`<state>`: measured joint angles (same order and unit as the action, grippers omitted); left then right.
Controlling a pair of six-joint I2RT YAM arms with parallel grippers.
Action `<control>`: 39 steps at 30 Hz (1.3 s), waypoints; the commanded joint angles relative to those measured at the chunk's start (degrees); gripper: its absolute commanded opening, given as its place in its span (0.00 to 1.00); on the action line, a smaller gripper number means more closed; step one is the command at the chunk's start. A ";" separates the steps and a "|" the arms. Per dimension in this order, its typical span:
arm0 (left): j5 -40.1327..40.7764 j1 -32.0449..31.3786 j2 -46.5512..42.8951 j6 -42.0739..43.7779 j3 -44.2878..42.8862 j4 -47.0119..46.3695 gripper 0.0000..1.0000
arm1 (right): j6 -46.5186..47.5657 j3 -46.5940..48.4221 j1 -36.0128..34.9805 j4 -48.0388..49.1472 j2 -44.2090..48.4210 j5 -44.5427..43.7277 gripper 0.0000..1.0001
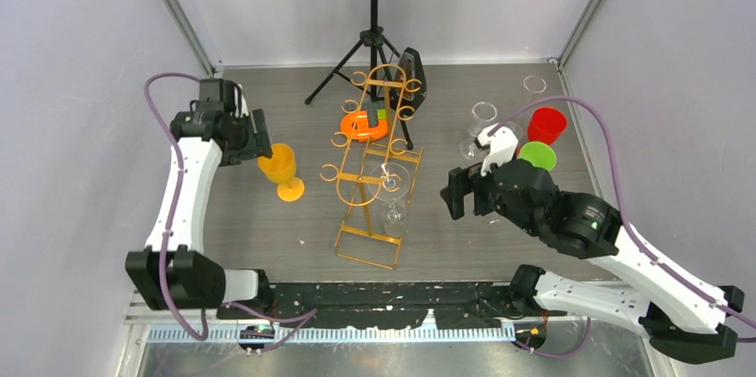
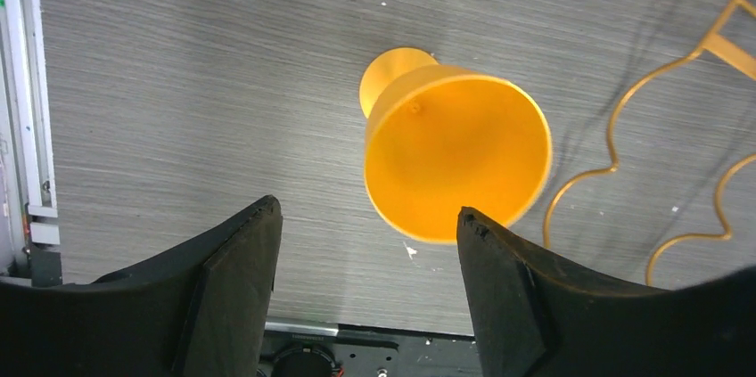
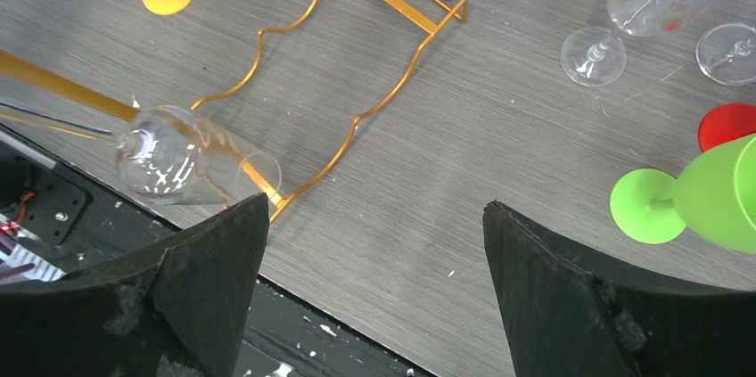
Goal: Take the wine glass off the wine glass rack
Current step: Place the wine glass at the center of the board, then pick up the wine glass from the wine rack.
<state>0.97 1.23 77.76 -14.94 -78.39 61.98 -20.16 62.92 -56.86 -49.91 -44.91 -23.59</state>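
Wine glass rack [image 1: 364, 179] stands mid-table in your overhead view, with a clear wine glass [image 1: 393, 190] hanging bowl-down from its near right hooks. Left of the rack, apart from its wire, a yellow-orange wine glass [image 1: 282, 168] stands upright on its foot. Your left gripper [image 1: 261, 141] sits just beside that glass's bowl, on the side away from the rack. Your right gripper [image 1: 455, 192] hovers right of the rack, level with the hanging glass. Further right of the rack are a green wine glass [image 1: 538, 156] and a red cup [image 1: 546, 125].

From your left wrist, the jaws stand well apart and grip nothing. The yellow-orange glass sits just ahead of the fingers [image 2: 236, 288], its open mouth facing the camera, and the rack's wavy wire is off to its right.

From your right wrist, the jaws are spread wide and hold nothing. The clear glass hangs from the rack's rail beyond the left finger [image 3: 214, 288], and the rack's base wire crosses the table ahead.
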 commanded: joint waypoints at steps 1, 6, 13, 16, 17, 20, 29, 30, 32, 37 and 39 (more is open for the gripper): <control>-3.88 0.10 -6.68 -0.60 -1.14 -0.99 0.71 | -1.76 5.62 0.22 -2.86 0.89 -0.68 0.95; -8.24 0.13 -11.77 -0.35 0.54 -1.52 0.73 | -5.54 8.64 0.17 -5.84 0.82 0.51 0.95; -20.28 0.11 -19.51 -1.27 4.92 -5.22 0.74 | -9.18 11.76 0.17 -7.73 -0.19 7.04 0.95; -26.18 0.11 -21.54 -2.42 5.42 -6.06 0.74 | -10.03 12.34 0.17 -6.72 -0.94 10.50 0.96; -27.52 0.14 -22.04 -2.83 5.44 -6.13 0.74 | -10.74 12.46 0.15 -6.44 -1.05 11.73 0.98; -31.06 0.09 -23.77 -3.79 5.60 -6.60 0.74 | -12.66 13.02 0.13 -5.20 -1.12 13.35 1.00; -40.71 -3.01 -26.07 -6.99 7.30 -9.38 0.71 | -19.80 14.99 0.17 0.17 -2.97 20.01 0.88; -40.66 -3.58 -26.08 -7.14 7.53 -9.34 0.71 | -20.87 14.88 0.19 1.35 -3.20 21.03 0.86; -41.22 -4.74 -26.08 -7.34 7.97 -9.53 0.70 | -22.23 14.54 0.17 3.45 -3.76 22.45 0.84; -40.55 -7.38 -26.37 -8.30 8.58 -10.52 0.69 | -25.48 13.11 0.19 8.78 -5.04 24.84 0.78; -39.25 -8.29 -26.15 -8.28 8.32 -10.44 0.69 | -26.68 12.57 0.17 10.18 -5.67 25.05 0.76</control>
<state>-37.78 -5.52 52.21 -22.39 -69.63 54.76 -42.61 75.94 -56.86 -47.29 -49.65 -1.19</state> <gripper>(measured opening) 0.691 0.780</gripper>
